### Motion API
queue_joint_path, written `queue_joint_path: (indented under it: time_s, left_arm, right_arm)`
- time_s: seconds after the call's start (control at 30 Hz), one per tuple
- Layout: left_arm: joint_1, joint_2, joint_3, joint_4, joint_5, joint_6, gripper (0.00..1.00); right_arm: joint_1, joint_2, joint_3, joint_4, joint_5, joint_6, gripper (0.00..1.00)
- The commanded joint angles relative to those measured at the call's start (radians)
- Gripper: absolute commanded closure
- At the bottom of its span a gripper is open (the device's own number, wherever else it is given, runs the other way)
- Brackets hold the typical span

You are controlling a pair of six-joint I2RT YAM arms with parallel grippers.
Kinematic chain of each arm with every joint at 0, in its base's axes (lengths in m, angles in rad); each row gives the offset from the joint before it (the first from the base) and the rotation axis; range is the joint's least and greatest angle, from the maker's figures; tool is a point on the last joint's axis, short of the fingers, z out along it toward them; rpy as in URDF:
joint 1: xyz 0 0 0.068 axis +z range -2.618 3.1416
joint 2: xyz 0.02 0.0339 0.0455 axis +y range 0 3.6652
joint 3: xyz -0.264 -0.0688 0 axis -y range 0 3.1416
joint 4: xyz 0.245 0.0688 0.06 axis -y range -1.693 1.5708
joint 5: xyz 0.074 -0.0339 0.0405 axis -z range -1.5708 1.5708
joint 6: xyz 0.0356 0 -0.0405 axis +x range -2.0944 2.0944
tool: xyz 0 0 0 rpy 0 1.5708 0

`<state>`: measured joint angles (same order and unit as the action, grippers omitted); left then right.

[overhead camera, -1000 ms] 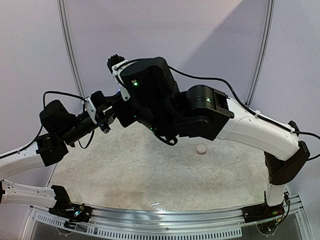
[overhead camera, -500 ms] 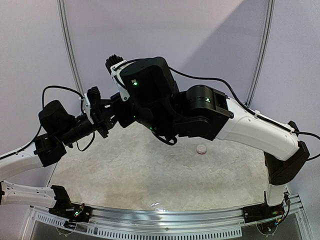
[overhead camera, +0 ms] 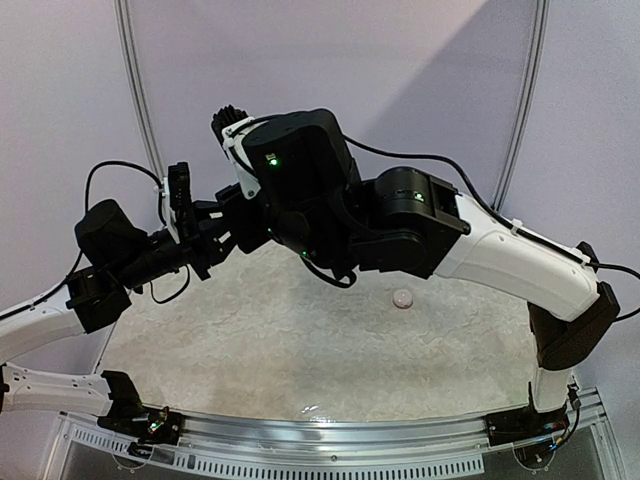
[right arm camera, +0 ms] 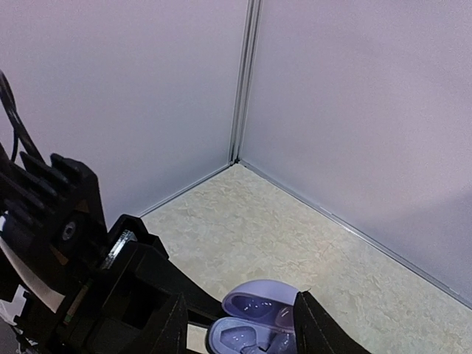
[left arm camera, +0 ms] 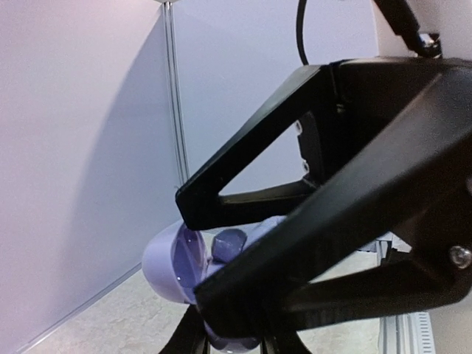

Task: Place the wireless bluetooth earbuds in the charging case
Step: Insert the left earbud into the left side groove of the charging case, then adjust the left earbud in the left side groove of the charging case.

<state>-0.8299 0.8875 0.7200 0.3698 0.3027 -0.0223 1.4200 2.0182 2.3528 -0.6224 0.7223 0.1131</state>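
Note:
The open pale lavender charging case (left arm camera: 171, 259) is held in the air at the far left, lid up. My left gripper (left arm camera: 193, 251) is shut on it; its black fingers (left arm camera: 243, 199) cross above and below the case. One lavender earbud (left arm camera: 228, 242) sits in the case. In the right wrist view the case (right arm camera: 259, 302) lies between the spread fingers of my right gripper (right arm camera: 240, 332), which is open around it. In the top view both grippers meet (overhead camera: 225, 225) and hide the case. A second small whitish earbud (overhead camera: 402, 298) lies on the table, right of centre.
The pale mottled table top (overhead camera: 300, 350) is walled by lavender panels with metal corner strips (right arm camera: 243, 88). The right arm's bulky black wrist (overhead camera: 300, 190) hangs over the back left. A metal rail (overhead camera: 330, 440) runs along the near edge.
The left wrist has rolled, so its camera mount now points up. The right arm and the earbud on the table have stayed put.

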Motion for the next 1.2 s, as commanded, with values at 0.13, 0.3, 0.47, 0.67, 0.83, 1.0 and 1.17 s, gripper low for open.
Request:
queue_joint_path:
  time_s: [0.13,0.3,0.47,0.67,0.83,1.0,1.17]
  left_arm:
    - [0.01,-0.016,0.006,-0.004,0.077,-0.06,1.0]
    - [0.016,-0.02,0.001,-0.007,0.078,-0.068,1.0]
    - [0.02,-0.024,-0.003,-0.008,0.079,-0.069,1.0]
    - [0.023,-0.028,-0.004,-0.007,0.08,-0.068,1.0]
    - [0.026,-0.03,-0.003,-0.009,0.08,-0.065,1.0]
    - [0.032,-0.034,-0.005,-0.006,0.083,-0.065,1.0]
    - [0.04,-0.039,-0.008,0.005,0.084,-0.049,1.0]
  right_arm:
    - [-0.013,-0.018,0.037,0.066,-0.1,-0.004,0.44]
    - [-0.013,-0.043,0.036,0.085,-0.1,-0.017,0.44]
    - [-0.013,-0.062,0.035,0.114,-0.126,-0.016,0.41]
    - [-0.014,-0.082,0.032,0.141,-0.127,-0.014,0.38]
    - [-0.019,-0.104,0.03,0.142,-0.127,-0.015,0.38]
    - [-0.024,-0.197,-0.068,0.167,-0.24,-0.034,0.41]
    - [-0.05,-0.332,-0.211,0.081,-0.344,0.0,0.68]
